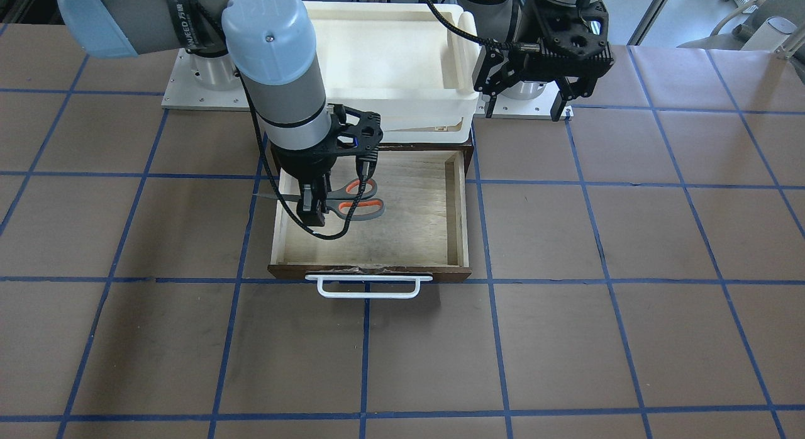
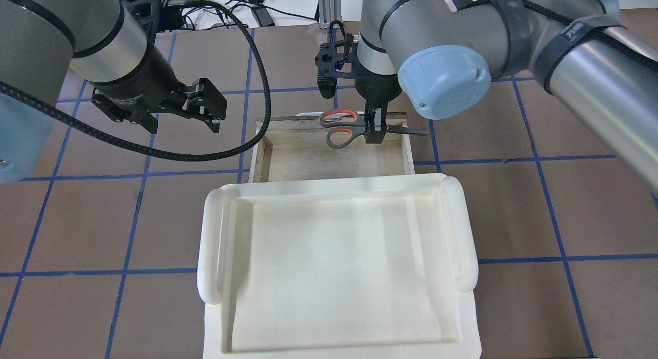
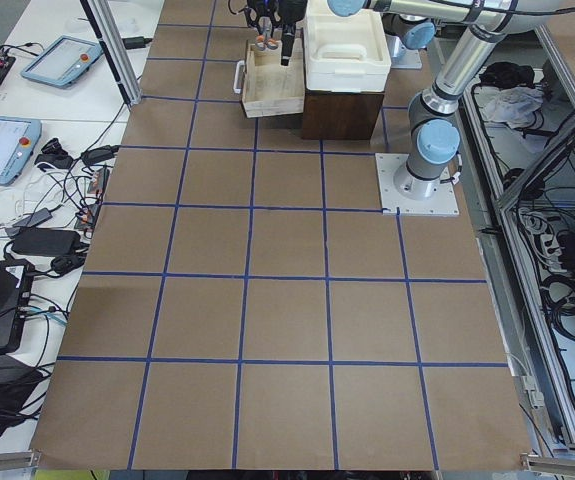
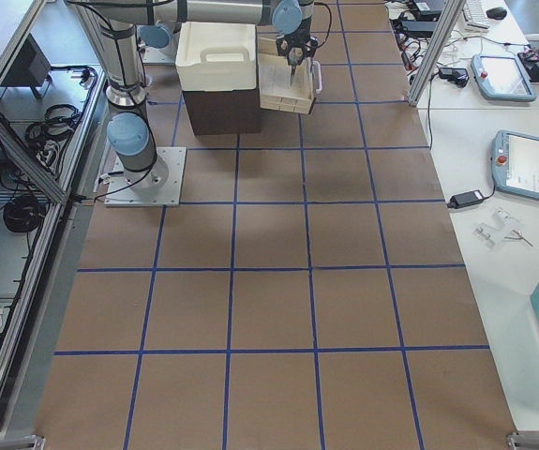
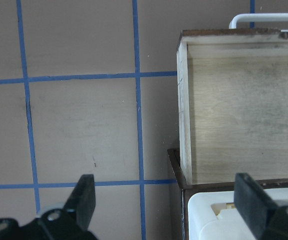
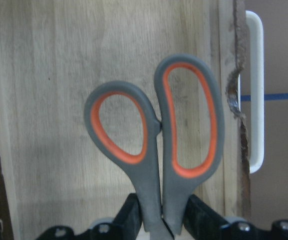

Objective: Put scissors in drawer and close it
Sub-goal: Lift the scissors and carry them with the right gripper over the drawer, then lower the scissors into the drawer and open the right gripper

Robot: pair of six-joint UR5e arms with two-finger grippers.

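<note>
The scissors (image 1: 363,199) have grey handles with orange inner loops. My right gripper (image 1: 312,207) is shut on them near the pivot. It holds them level over the open wooden drawer (image 1: 462,212). The blade tip reaches out past the drawer's side wall. In the overhead view the scissors (image 2: 339,128) hang from the right gripper (image 2: 374,131) near the drawer's front. The right wrist view shows the handles (image 6: 151,150) over the pale drawer floor. My left gripper (image 2: 185,123) is open and empty. It hovers above the table beside the drawer (image 5: 185,115).
A white plastic bin (image 2: 211,246) sits on top of the dark cabinet behind the drawer. The drawer's white bar handle (image 1: 368,287) sticks out toward the table's front. Brown table paper with blue grid lines (image 1: 566,338) surrounds it.
</note>
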